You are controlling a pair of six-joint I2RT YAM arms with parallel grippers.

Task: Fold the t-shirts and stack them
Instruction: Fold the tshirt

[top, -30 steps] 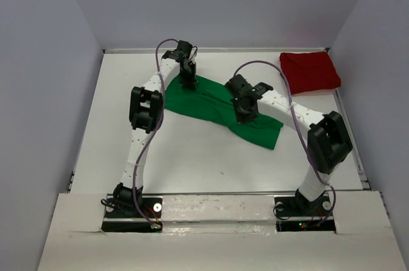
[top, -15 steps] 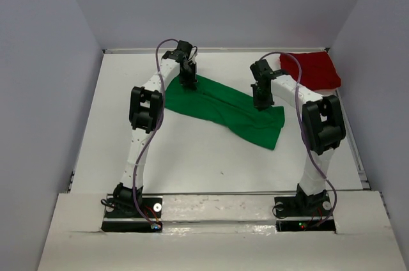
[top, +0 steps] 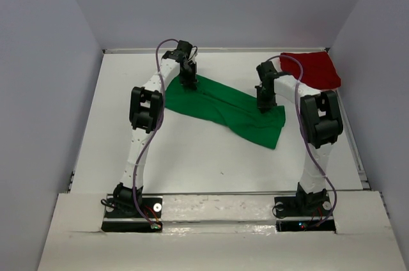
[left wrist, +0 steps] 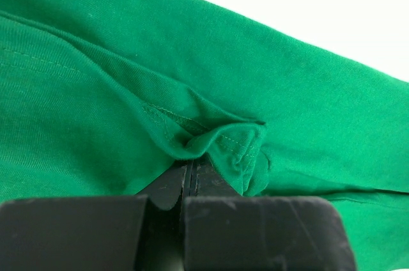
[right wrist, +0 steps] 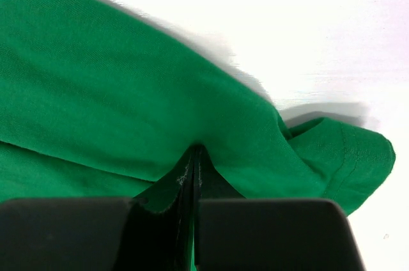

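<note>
Rightward has gone the right tool [top: 264, 106], clamped on the green shirt [top: 217, 108]; the left tool [top: 188, 84] clamps it too.

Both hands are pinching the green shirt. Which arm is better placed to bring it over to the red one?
Right, likely. The right hand pinches the green shirt nearest the red shirt in the far right corner; the left hand holds the opposite end, farther away.

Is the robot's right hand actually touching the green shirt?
Touching. The right wrist view shows the right hand shut on a pinched fold of the green shirt.
</note>
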